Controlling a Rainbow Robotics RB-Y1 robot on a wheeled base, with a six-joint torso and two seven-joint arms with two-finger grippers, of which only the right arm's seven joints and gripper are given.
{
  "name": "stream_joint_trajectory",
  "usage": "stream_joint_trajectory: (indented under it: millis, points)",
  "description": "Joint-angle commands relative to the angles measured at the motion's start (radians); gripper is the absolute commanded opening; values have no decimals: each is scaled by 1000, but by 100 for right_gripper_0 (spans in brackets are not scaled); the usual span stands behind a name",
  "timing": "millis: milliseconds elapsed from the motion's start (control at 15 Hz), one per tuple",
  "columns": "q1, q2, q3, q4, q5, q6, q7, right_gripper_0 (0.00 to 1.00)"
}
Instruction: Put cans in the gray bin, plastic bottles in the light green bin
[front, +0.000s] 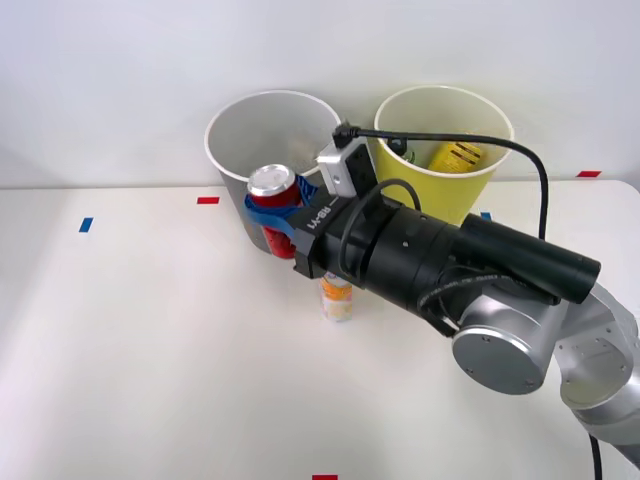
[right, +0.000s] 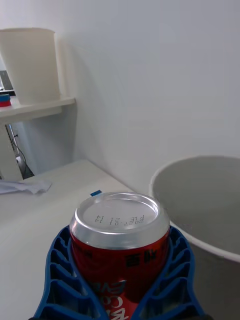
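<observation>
My right gripper (front: 272, 212) clenches the red can (front: 272, 192) beside the gray bin's (front: 228, 120) rim, not yet dropped. A yellow bottle (front: 455, 154) already lies in the light green bin (front: 480, 183) (good); the orange-and-white can (front: 337, 298) waits on the table (front: 130, 340).

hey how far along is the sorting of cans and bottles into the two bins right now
Done: a yellow bottle already lies in the light green bin. In hand: the right gripper holds the red can beside the gray bin. Left: dropping it in, then the orange can on the table.
</observation>
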Motion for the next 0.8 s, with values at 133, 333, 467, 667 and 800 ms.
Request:
stream_joint_trajectory:
  millis: [133,333,467,667,800]
  points:
    - [-40,57,-53,22,-11,-1,-19,0]
    - [-111,106,-76,113,-20,-21,-38,0]
    - [-175,140,-102,194,-26,-52,-51,0]
    - [-258,182,-136,315,-26,-75,-58,0]
    - [-310,214,-142,417,-22,-125,-51,0]
